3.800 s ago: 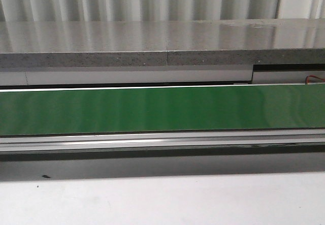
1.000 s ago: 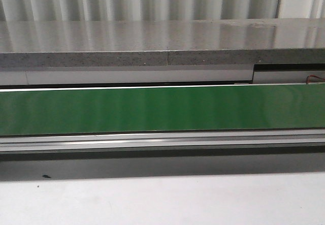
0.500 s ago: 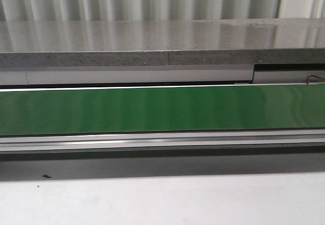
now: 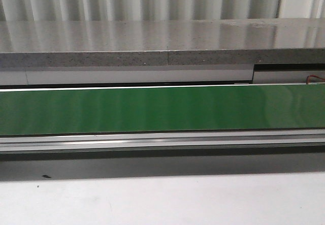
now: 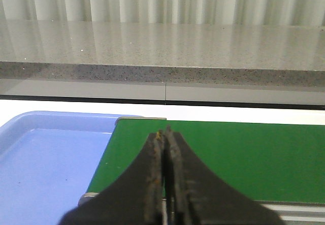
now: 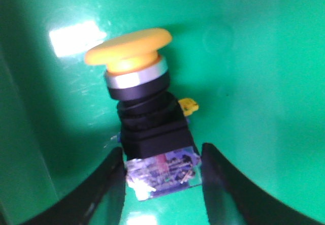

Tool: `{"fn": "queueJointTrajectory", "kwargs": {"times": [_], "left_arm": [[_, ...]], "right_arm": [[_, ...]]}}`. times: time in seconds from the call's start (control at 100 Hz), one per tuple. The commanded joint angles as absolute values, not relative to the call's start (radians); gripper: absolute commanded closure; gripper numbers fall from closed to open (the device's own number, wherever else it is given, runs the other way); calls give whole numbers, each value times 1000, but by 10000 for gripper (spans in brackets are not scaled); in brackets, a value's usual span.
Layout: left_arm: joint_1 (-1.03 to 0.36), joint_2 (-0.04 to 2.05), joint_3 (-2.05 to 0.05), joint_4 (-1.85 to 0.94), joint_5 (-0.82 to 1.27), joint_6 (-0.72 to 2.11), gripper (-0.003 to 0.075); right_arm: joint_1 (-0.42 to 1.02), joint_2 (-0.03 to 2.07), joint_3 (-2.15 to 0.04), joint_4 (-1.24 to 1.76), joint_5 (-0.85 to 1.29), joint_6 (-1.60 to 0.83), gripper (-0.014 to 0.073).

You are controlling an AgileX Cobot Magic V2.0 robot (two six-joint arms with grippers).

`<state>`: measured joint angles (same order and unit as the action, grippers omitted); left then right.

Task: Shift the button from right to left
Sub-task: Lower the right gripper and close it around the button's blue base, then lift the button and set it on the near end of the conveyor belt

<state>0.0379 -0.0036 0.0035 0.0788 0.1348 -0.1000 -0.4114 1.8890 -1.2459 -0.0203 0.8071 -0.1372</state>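
Right pincer astride button

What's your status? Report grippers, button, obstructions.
Left gripper shut, empty, over the green belt. Right gripper shut on button at its base. No obstruction visible.

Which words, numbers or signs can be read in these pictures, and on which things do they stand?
None can be read.
Button: pale markings on its see-through base, between the right gripper jaws, too blurred to read.
Green belt, blue tray, stone ledge: no text visible.
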Motion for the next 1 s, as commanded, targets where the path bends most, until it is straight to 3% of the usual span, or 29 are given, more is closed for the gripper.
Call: {"fn": "queueJointTrajectory", "kwargs": {"times": [0.0,0.22,0.64,0.99], "left_arm": [[34,-36,43,72,57,-107,741],[34,-36,43,72,57,-107,741],[34,-36,43,72,57,-107,741],[34,-36,43,72,57,-107,741]], "right_arm": [[-418,1843,-1273,-39,787,-149,322],[-418,1821,-1273,-39,800,-149,322],[-326,1549,-1273,62,916,-147,322],[-195,1579,-1267,130,925,-54,321]]}}
